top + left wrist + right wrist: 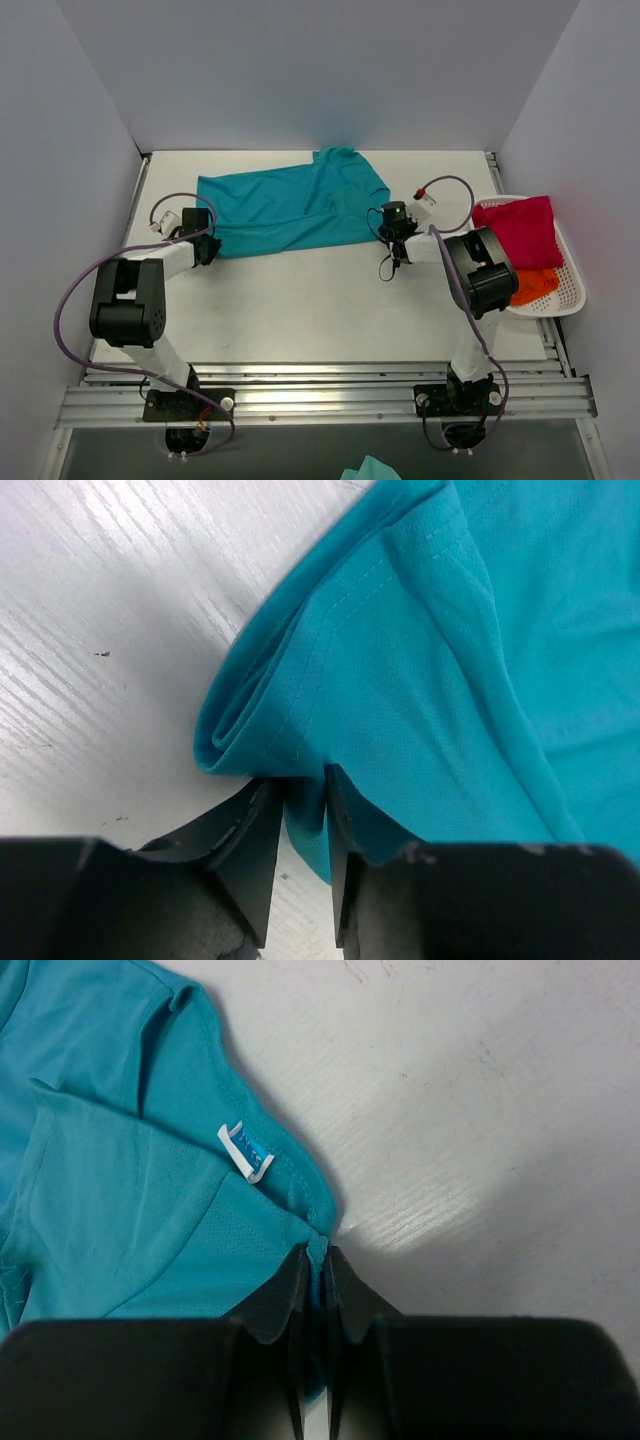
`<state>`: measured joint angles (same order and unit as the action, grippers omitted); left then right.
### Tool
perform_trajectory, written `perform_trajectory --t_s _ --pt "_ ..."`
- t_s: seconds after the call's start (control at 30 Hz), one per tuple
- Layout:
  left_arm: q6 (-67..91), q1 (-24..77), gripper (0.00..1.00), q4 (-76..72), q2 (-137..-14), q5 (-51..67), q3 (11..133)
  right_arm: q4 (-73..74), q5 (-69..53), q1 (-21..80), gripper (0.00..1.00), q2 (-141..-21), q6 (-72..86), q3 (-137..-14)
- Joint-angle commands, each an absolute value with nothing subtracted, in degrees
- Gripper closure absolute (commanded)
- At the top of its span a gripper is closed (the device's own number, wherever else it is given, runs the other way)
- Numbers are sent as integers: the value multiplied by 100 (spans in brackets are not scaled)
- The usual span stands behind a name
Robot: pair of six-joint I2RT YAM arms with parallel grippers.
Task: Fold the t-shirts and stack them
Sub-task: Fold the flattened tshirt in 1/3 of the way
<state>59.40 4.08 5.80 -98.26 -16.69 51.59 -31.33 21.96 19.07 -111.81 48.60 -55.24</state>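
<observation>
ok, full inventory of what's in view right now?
teal t-shirt: 1, teal, laid out on the far half of the table
neck label: 1, white, at the teal t-shirt's collar
crimson t-shirt: 1, crimson-magenta, bunched in the far end of the basket
orange t-shirt: 1, orange, in the near end of the basket, partly hidden by the right arm
basket: 1, white slotted, at the table's right edge
table: 1, white
teal cloth: 1, teal, at the bottom edge of the top view; cut off, can't identify it
left fingers: 2, black, closing on the teal t-shirt's layered left corner
right fingers: 2, black, shut on the teal t-shirt's edge near the collar
</observation>
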Motion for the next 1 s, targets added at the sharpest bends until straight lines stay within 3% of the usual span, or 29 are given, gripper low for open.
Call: perform_trajectory --t_s 0.0,0.13,0.57,0.97 --pt "5959 413 76 527 -9958 -1714 5291 -2830 2109 1872 100 -11277 4878 -5362" --pt "5976 396 97 571 -9958 -1688 5282 -2673 2328 1872 100 -11084 4965 -5178" --pt "6012 448 98 650 -8904 -1389 4246 -1785 3067 2293 100 -9309 5800 -3850" --pt "6205 712 98 1282 -6515 -1670 2857 -133 3718 2847 100 -6613 6907 -2506"
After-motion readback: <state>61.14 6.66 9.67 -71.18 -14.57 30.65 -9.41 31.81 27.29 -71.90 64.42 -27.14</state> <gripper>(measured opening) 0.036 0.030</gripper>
